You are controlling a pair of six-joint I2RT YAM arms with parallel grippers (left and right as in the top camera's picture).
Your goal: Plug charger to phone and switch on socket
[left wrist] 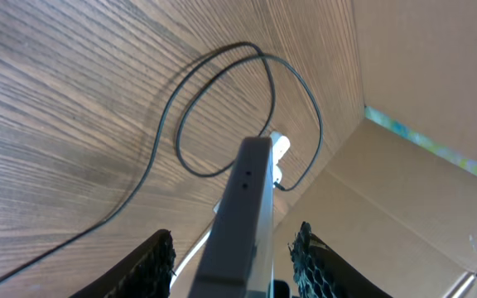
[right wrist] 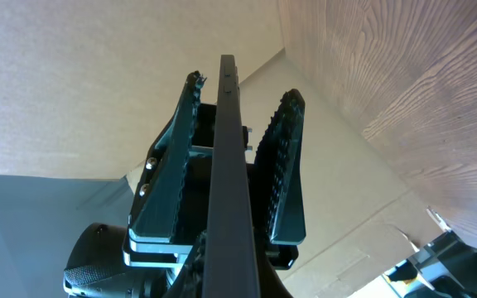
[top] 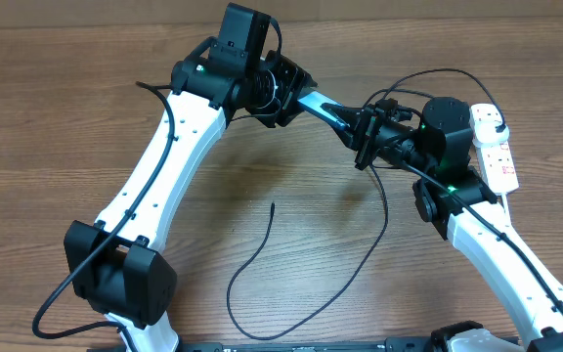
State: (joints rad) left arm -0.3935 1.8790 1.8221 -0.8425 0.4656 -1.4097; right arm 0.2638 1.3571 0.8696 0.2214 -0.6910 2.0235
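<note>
The phone, with a cyan lit edge, hangs in the air between my two grippers. My right gripper is shut on one end; in the right wrist view its dark fingers press on the edge-on phone. My left gripper is open around the other end, and in the left wrist view gaps show on both sides of the phone. The black charger cable runs under my right gripper. Its free tip lies on the table. The white socket lies at the right with a plug at its far end.
The cable makes a wide loop over the front middle of the wooden table and smaller loops near the socket. A cardboard wall stands along the back edge. Both white arms reach in from the front.
</note>
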